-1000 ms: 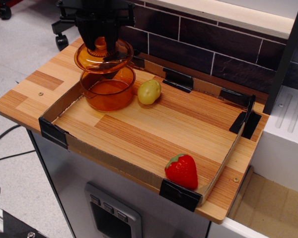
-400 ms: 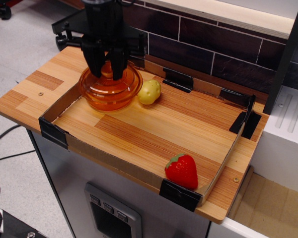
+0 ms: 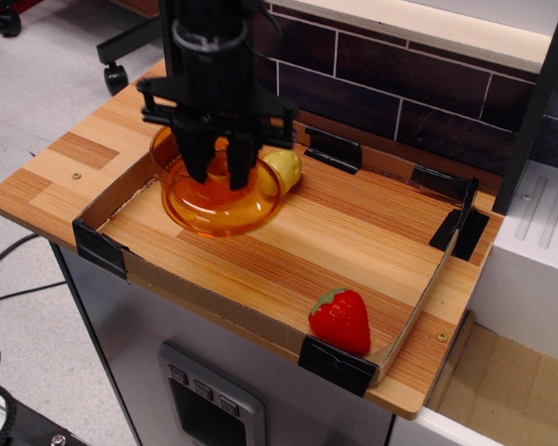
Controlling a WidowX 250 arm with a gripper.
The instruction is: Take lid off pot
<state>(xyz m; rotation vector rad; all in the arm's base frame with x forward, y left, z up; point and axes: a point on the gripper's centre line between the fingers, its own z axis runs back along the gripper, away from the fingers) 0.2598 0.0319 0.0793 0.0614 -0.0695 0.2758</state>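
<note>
The amber lid (image 3: 225,209) is tilted toward the front and hangs low over the tray, overlapping the front right of the pot. My black gripper (image 3: 219,175) comes down from above, its two fingers shut on the lid's knob, which is mostly hidden between them. The amber pot (image 3: 162,156) stands at the tray's back left corner; only its left rim and wall show behind the lid and the gripper.
A yellow-green potato (image 3: 285,165) lies right of the pot, partly hidden by the lid and gripper. A red strawberry (image 3: 340,321) lies in the tray's front right corner. The cardboard-walled tray (image 3: 214,302) has black tape. A dark brick wall runs behind.
The lid was held above the pot, then came down low over it. Now the gripper has carried it forward and right, tilted, partly off the pot.
</note>
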